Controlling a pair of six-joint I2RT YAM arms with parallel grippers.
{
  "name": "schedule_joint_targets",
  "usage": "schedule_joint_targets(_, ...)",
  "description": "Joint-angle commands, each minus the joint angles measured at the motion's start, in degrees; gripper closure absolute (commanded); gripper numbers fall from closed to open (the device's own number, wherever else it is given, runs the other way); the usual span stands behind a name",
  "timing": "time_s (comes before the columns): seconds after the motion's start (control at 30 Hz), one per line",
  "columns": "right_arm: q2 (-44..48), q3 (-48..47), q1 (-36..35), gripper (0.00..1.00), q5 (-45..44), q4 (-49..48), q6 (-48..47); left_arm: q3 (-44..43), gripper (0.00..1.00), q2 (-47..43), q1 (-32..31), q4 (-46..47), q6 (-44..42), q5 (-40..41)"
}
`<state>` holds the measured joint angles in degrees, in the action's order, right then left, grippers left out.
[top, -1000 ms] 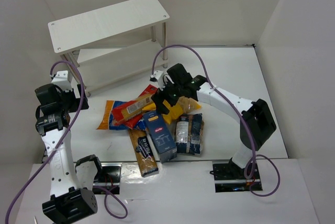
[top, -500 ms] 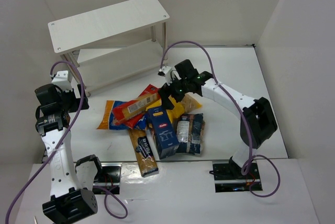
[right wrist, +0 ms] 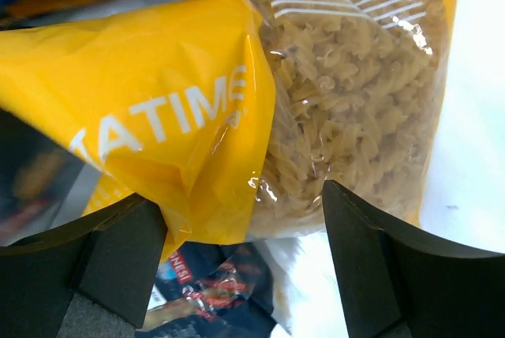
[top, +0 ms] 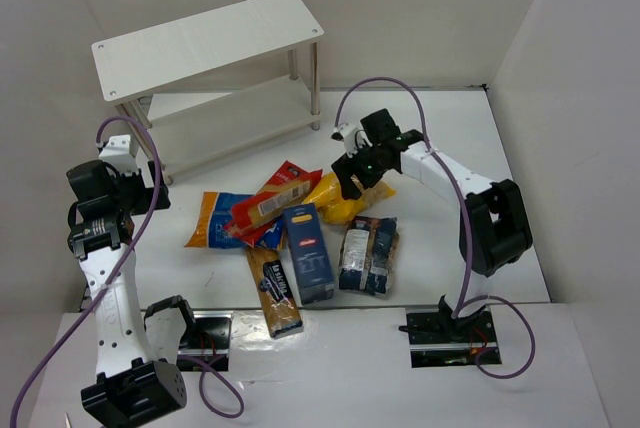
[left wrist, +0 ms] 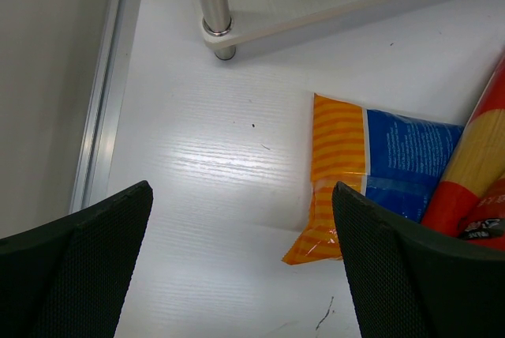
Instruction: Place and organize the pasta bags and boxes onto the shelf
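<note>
Our right gripper (top: 356,173) hovers, jaws apart, over the yellow bag (top: 336,204). Our left gripper (left wrist: 241,263) sits by the desk's left edge, jaws apart too.

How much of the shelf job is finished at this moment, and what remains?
Nothing looks done: no pack shows on the shelf. In hand: the right gripper is open just over the yellow bag, not closed on it; the left gripper is open, holding nothing. Left: all seven packs lie on the table, including the dark blue box, orange-blue bag and dark clear bag.
</note>
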<state>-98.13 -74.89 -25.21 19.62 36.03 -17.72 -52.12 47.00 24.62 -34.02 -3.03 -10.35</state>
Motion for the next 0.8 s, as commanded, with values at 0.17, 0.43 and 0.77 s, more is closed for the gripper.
schedule_joint_targets(0.17, -1.9, 0.4, 1.7, 0.17, -8.7, 2.3, -5.1, 0.1, 0.00, -0.9, 0.3, 1.1, -0.8, -1.5)
schedule_joint_targets(0.43, 0.8, 0.2, -8.3, 0.10, -4.9, 4.8, -5.1, 0.1, 0.00, -0.9, 0.3, 1.1, -1.4, -1.5)
schedule_joint_targets(0.77, -8.6, -1.0, -10.1, 0.13, -10.0, 1.4, -4.1, 0.1, 0.00, -0.9, 0.3, 1.1, -1.4, -1.5)
